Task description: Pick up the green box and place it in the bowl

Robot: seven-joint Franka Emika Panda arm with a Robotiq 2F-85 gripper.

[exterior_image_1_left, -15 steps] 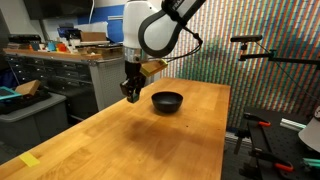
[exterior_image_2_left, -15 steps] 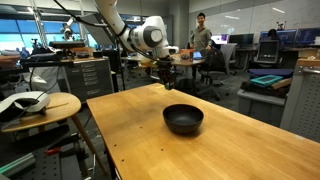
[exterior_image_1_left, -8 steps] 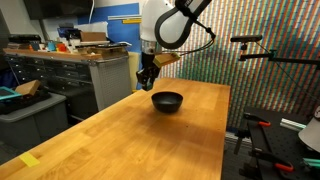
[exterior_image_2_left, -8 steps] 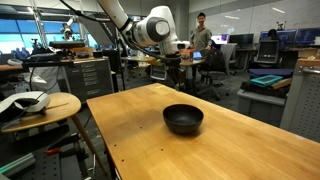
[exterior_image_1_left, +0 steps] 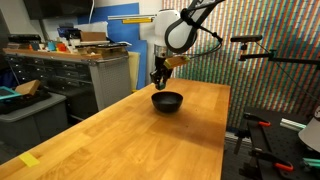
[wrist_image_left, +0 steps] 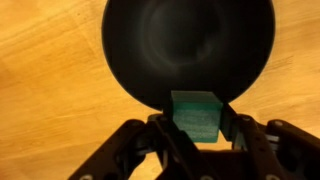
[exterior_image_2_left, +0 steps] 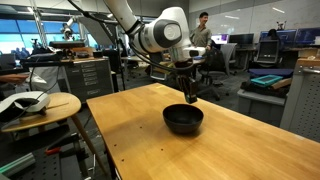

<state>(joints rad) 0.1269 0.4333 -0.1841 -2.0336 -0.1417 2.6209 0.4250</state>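
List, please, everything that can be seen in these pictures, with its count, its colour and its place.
green box: one, green, held between the fingers, over the bowl's rim.
bowl: one, black, on the table, below the fingers.
table: one, light wood, middle of both exterior views.
tape strip: one, yellow, flat on a corner of the table.
person: one, grey top, standing far in the background.
round side table: one, wooden, beside the table.
arm: one, white and black, reaching above the bowl.
fingers: two, dark, shut on the green box.
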